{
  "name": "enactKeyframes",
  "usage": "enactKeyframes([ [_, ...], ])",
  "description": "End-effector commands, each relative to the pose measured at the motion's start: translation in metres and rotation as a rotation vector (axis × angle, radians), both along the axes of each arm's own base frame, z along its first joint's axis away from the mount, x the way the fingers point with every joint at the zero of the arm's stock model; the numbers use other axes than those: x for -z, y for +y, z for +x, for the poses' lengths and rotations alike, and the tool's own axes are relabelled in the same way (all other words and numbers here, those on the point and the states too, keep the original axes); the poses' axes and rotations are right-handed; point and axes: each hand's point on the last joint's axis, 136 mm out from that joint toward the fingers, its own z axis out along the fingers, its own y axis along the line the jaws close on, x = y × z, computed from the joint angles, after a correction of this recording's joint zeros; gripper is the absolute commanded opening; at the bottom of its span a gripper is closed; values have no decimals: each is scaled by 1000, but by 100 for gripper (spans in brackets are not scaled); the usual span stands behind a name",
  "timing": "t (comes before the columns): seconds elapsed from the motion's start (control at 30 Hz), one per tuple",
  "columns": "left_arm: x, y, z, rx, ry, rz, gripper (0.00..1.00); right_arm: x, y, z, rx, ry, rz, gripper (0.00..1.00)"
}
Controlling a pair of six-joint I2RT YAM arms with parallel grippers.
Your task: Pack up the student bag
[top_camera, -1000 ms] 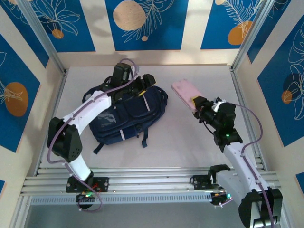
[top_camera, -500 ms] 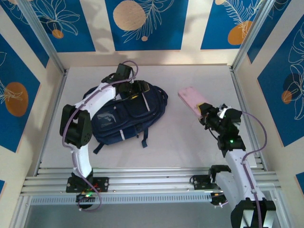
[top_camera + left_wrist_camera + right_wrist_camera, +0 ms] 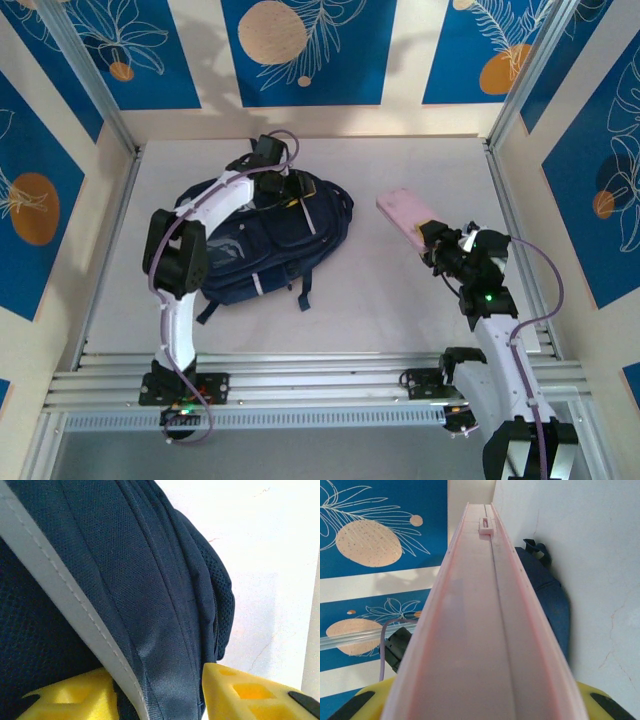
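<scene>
The student bag (image 3: 250, 252), navy with pale stripe trim, lies on the table at centre left. My left gripper (image 3: 290, 190) is at its top far end. In the left wrist view its yellow fingers (image 3: 240, 695) press on either side of a raised fold of the bag (image 3: 125, 580), so the left gripper (image 3: 157, 680) is closing on that fold. To the right of the bag, my right gripper (image 3: 432, 240) is shut on a flat pink case (image 3: 405, 213) held above the table. In the right wrist view the pink case (image 3: 480, 630) runs out from the right gripper (image 3: 480, 707) toward the back wall.
My left arm (image 3: 185, 250) arches over the bag's left side. Aluminium rails (image 3: 320, 375) line the table's near edge, with frame posts (image 3: 520, 100) at the corners. Blue patterned walls close in the back and both sides. Bare white tabletop (image 3: 370, 290) lies between bag and right arm.
My left gripper has settled onto the bag's top and its jaws have narrowed onto the fabric. My right arm has drawn the pink case a little to the right.
</scene>
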Motion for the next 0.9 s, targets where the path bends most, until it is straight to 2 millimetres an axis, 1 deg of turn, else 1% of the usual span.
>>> enactKeyframes([
  [0.0, -11, -10, 8, 21, -28, -45, 38, 4, 3, -1, -26, -18, -11, 24],
  [0.07, -7, -12, 7, 26, -20, -42, 38, 6, 2, -1, -25, -15, -11, 23],
  [0.17, 8, -12, 5, 31, 18, -28, 37, 5, 2, -1, -25, -17, -11, 23],
  [0.23, 14, -11, 4, 36, 27, -13, 26, 2, 2, -1, -25, -21, -15, 22],
  [0.3, 12, -14, 2, 60, 14, -21, 18, 0, 2, -1, -27, -22, -23, 22],
  [0.37, 4, -20, 0, 94, -2, -34, 12, -1, 2, -1, -27, -23, -36, 22],
  [0.5, -23, -37, -11, 213, -71, -47, 0, -1, -1, -5, -18, -2, -64, 22],
  [0.63, -50, -60, -26, 317, -135, -55, 0, -3, -5, -13, 0, 21, -109, 22],
  [0.77, -79, -84, -47, 429, -188, -60, 0, -11, -11, -21, 20, 46, -210, 22],
  [0.8, -87, -87, -53, 455, -201, -52, 0, -11, -13, -24, 26, 63, -240, 22],
  [0.87, -101, -88, -61, 480, -222, -37, 0, -17, -16, -27, 33, 66, -290, 22],
])
